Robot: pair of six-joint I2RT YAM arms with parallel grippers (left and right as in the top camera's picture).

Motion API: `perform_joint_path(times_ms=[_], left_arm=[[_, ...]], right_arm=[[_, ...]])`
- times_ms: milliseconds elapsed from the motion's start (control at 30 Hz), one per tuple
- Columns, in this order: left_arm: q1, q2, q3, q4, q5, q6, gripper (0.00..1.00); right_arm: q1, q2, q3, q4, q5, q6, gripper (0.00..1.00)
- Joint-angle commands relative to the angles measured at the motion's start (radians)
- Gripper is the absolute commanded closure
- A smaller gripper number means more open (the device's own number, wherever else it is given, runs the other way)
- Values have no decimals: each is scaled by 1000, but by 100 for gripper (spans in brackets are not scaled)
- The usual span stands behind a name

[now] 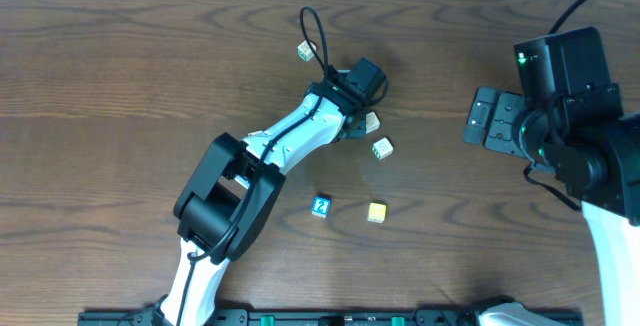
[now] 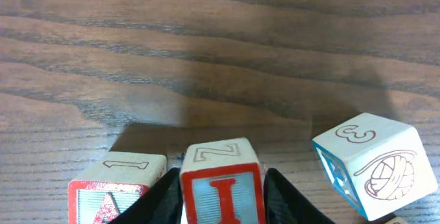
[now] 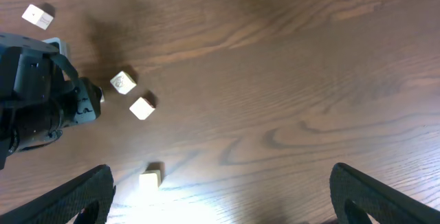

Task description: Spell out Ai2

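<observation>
The likeliest slip lay right at the left jaws. If they drew back carelessly, a finger (image 2: 161, 200) could drag the I cube (image 2: 222, 195) askew. It could also nudge the A cube (image 2: 110, 198), which sat just beside the I on its left, close against that same finger. Either way the two letters would part or twist out of line.

Those jaws were closed narrowly on the I cube, both fingers lying against its sides with no gap showing. How firm the pinch was could not be told. The cube stood upright on the desk (image 2: 206, 45), its red letter facing the wrist camera.

Off to the right, clear of the jaws, sat a blue-framed cube marked 3 (image 2: 371, 165), turned corner-on. It could be bumped on a swing, or mistaken for the 2.

The 2 cube (image 1: 320, 206) lay well apart, nearer the robot and near the yellow cube (image 1: 376, 212), not yet in the row. The right jaws hung spread wide, holding nothing.
</observation>
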Motion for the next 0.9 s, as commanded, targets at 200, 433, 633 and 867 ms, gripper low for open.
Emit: perform_joint_path(times_ms=[200,433,633,867], left_arm=[[2,14,-3,0,-22,0,60],[2,-16,35,0,-24,42,57],[2,-96,59,1,-53,82,56],[2,-271,72,-14,-166,166,55]], right_arm=[[-5,0,-7,-3,3,14,1],[-5,0,-7,-3,4,14,1],[-5,0,-7,-3,4,14,1],[-5,0,-30,4,8,14,1]])
